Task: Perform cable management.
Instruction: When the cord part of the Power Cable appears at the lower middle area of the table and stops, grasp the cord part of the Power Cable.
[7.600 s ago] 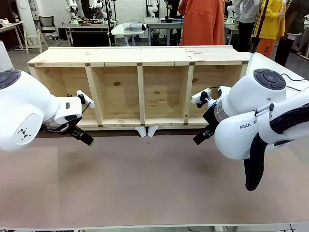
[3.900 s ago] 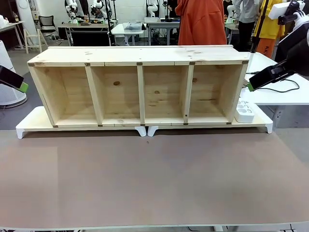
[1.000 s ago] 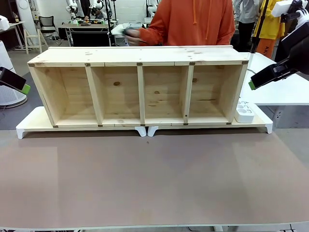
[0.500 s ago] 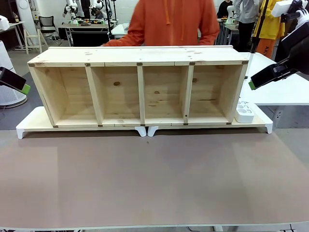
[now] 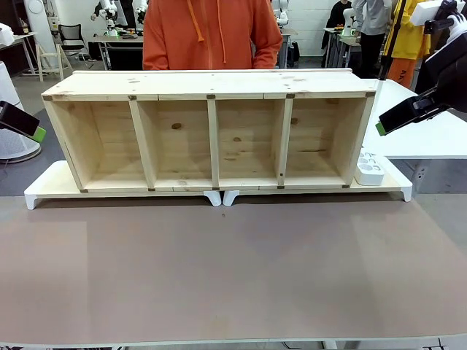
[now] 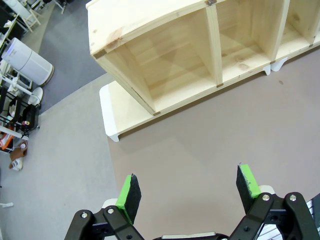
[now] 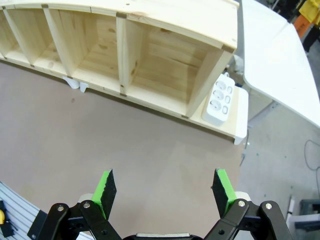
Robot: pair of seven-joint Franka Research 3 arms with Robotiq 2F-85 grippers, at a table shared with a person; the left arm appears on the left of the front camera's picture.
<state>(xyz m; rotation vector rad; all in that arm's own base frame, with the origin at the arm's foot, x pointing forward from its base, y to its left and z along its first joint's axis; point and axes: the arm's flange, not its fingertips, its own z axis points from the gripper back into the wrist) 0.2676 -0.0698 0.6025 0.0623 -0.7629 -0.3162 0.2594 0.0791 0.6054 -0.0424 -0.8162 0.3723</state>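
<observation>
Two wide-spread grippers (image 6: 186,176) (image 7: 164,176) beside wooden shelf (image 5: 211,82)

The left tool (image 6: 186,176) and right tool (image 7: 164,175) are black with green pads (image 6: 129,196).

Shelf (image 5: 211,131): pale bare wood, knotty, matt.
Tabletop (image 5: 233,277): brown, smooth, matt.
Base board (image 5: 44,191) under shelf: pale wood with white ends, smooth, faint sheen.
Power strip (image 5: 370,173), shelf's 3 o'clock: white glossy plastic.
Hoodie (image 5: 211,36), 12 o'clock: orange cloth.
Left gripper (image 6: 186,172) pads (image 6: 127,197): green, matt.
</observation>
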